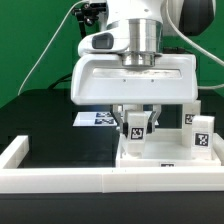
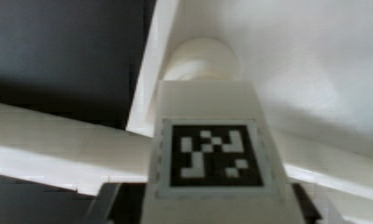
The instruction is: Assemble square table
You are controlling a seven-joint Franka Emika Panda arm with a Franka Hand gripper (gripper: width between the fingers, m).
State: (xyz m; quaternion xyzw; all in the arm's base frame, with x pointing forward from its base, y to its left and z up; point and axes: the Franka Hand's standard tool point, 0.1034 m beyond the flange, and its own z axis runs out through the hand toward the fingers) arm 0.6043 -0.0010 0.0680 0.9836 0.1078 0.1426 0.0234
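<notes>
The square table's white slab (image 1: 165, 152) lies on the black table at the exterior view's right, and shows in the wrist view as a white surface (image 2: 325, 90). A white leg (image 1: 137, 126) with a black-and-white tag stands over the slab's left part. My gripper (image 1: 137, 128) reaches straight down and is shut on this leg, one dark finger on each side. In the wrist view the leg (image 2: 209, 150) fills the middle between the fingers (image 2: 115, 205) of the gripper (image 2: 213, 212), and its rounded far end points away. Two more tagged legs (image 1: 201, 137) stand at the slab's right.
The marker board (image 1: 93, 118) lies flat behind and left of the slab. A long low white border wall (image 1: 70, 180) runs along the front and turns back at the exterior view's left (image 1: 12, 150). Black tabletop lies between the wall and the marker board.
</notes>
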